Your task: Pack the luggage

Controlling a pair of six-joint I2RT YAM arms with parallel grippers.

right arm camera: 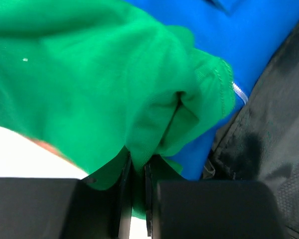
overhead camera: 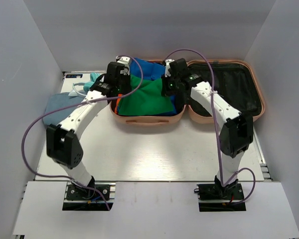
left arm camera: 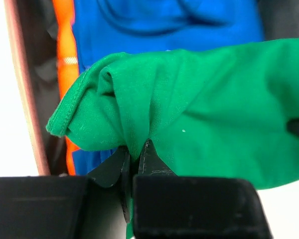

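The pale pink luggage (overhead camera: 147,121) lies open at the back of the table, its black-lined half (overhead camera: 234,92) on the right. Its left half holds a blue garment (overhead camera: 145,67), an orange one (overhead camera: 118,103) and, on top, a green garment (overhead camera: 149,98). My left gripper (overhead camera: 122,91) is shut on the green garment's left end; a fold (left arm camera: 114,107) is pinched between the fingertips of that gripper (left arm camera: 135,150). At the garment's right end my right gripper (overhead camera: 169,90) is likewise shut on a bunched fold (right arm camera: 154,124), which runs down between its tips (right arm camera: 137,164).
A pale blue cloth (overhead camera: 60,103) and a teal item (overhead camera: 94,77) lie left of the luggage. White walls close in the left, back and right. The black lining (right arm camera: 274,134) is just right of the right gripper, and the luggage's pink rim (left arm camera: 22,84) just left of the left one.
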